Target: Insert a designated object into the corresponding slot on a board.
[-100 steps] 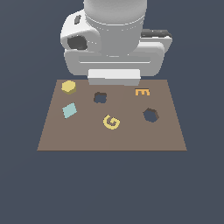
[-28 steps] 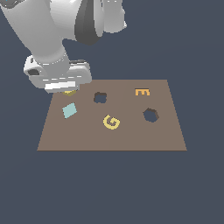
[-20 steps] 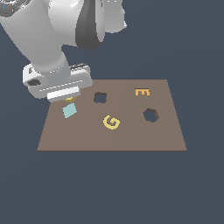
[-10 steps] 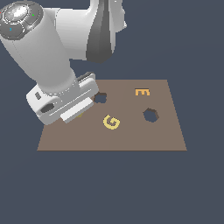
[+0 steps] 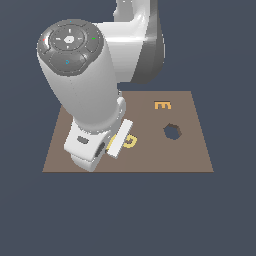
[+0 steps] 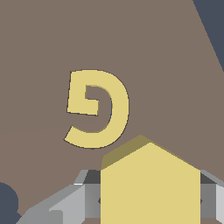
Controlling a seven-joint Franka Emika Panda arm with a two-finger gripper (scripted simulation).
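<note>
1. The gripper (image 6: 151,205) is clamped on the yellow hexagonal block (image 6: 151,186). In the wrist view the block sits between the grey fingers (image 6: 61,205), so it is held off the board (image 5: 195,155), not lying on it.
2. The move ahead turns on one relation: the hexagon-shaped slot (image 5: 172,131) lies well apart from the gripper, towards the exterior view's right, on the far side of the yellow letter G (image 6: 97,108).
3. The G lies just ahead of the held block and below it, so I judge the carry must pass over or beside it.
4. The orange letter E (image 5: 162,105) lies beyond the slot, clear of that path.
5. Against the earlier frames, the block is gone from its corner of the board, and the arm has swung from that corner towards the G, now hiding the blue diamond and the lobed hole.
</note>
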